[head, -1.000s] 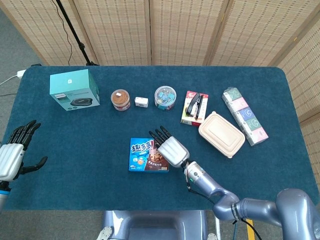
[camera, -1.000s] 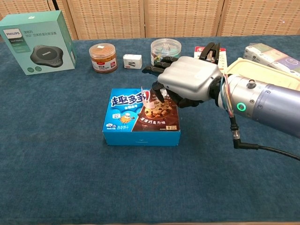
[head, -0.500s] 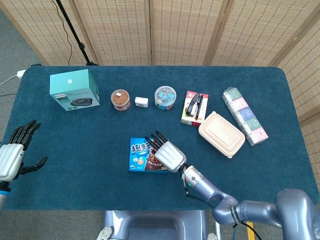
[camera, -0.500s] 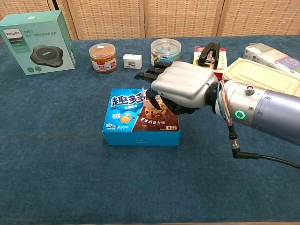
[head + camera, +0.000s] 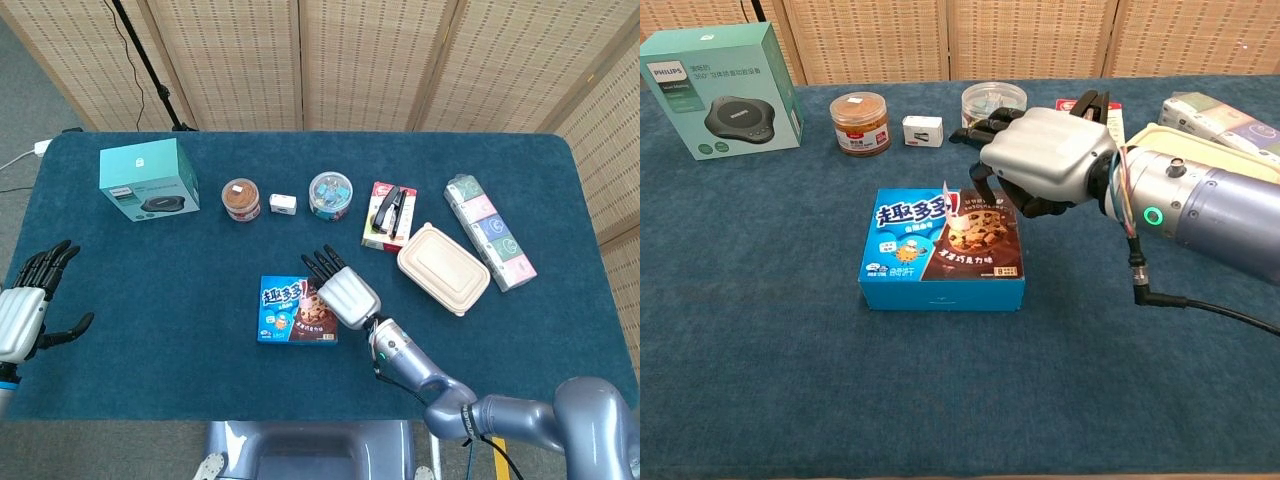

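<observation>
I am hovering the right hand (image 5: 1045, 160) over the far right corner of the cookie box (image 5: 942, 250), fingers spread and curled down, holding nothing; I judge this the reach before a grasp. Next I am needing to lower and close across the box's edges. The box is lying flat near the table's (image 5: 200, 330) front middle, blue and brown, a chocolate cookie printed on it. The left hand (image 5: 25, 310) is idling open at the table's left edge.
</observation>
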Controlling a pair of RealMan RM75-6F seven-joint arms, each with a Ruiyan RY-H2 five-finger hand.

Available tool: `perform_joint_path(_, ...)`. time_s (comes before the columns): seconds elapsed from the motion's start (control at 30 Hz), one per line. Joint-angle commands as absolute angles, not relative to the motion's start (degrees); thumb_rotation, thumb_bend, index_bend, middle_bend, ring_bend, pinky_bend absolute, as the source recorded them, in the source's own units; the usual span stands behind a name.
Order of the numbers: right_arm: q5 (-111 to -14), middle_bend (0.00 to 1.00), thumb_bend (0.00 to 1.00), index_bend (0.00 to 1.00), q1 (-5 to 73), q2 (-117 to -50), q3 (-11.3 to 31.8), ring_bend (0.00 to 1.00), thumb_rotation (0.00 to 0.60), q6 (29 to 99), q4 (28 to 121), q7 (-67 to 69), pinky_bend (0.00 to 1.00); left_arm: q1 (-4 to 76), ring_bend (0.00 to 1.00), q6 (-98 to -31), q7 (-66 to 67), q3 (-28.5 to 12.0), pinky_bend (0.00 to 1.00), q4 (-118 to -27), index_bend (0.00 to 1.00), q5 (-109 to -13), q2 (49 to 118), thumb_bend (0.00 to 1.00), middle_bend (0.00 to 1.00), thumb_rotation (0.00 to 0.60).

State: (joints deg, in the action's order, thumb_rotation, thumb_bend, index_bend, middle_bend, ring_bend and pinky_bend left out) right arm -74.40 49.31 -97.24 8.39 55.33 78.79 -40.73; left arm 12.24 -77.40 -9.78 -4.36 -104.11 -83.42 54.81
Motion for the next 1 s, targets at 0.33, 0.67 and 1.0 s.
perform_joint_path(0.33, -79.2, 0.0, 0.54, 0.2, 46.4, -89.5, 9.0, 0.0, 0.6, 62.9, 89.3, -38.7, 0.0, 12.0, 0.0, -77.5, -11.1, -4.2, 0.0, -104.1, 0.0, -83.6, 54.5, 0.28, 0.0, 0.6)
perform_joint_path(0.67, -80.9, 0.0, 0.01, 0.0, 35.0, -77.4, 5.7, 0.0, 0.6, 74.7, 98.8, -30.5, 0.0, 10.4, 0.0, -79.4, -9.5, -3.0, 0.0, -102.8, 0.0, -84.4, 55.5, 0.28, 0.0, 0.6)
perform_joint_path(1.0, -84.9, 0.0, 0.0, 0.0, 22.6, -66.6, -0.6, 0.0, 0.6, 84.2, 96.8, -14.4, 0.0, 7.1, 0.0, -83.1, -8.5, -1.7, 0.0, -99.9, 0.0, -84.6, 58.0, 0.23, 0.0, 0.6)
